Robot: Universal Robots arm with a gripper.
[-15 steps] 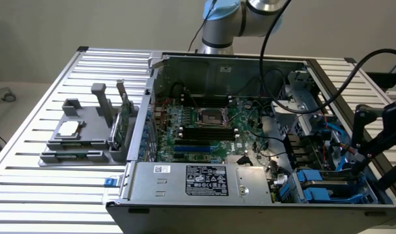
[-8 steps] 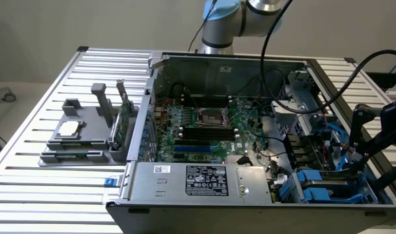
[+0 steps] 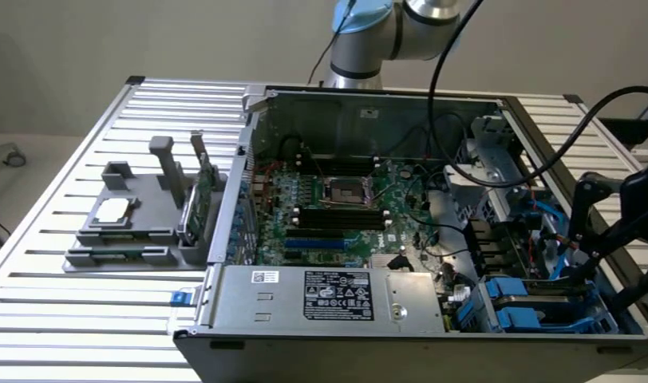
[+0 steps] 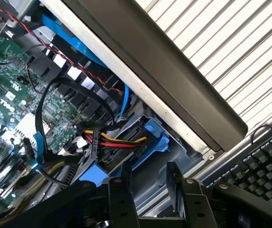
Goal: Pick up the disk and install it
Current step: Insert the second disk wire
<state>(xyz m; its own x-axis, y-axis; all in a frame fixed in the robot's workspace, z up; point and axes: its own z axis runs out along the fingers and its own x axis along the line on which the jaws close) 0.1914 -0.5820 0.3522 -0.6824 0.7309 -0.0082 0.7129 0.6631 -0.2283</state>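
Blue plastic frames the disk (image 4: 151, 140), seemingly seated, near the spread gripper (image 4: 148, 195).

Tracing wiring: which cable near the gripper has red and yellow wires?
The bundle reaching the blue-framed disk; neighbouring cables include plain black and blue ones.

One end effector (image 4: 147, 190), one computer case (image 3: 409, 351), one keyboard (image 4: 259, 164)

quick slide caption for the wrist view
Open end effector near the blue-framed disk in a bay of the computer case
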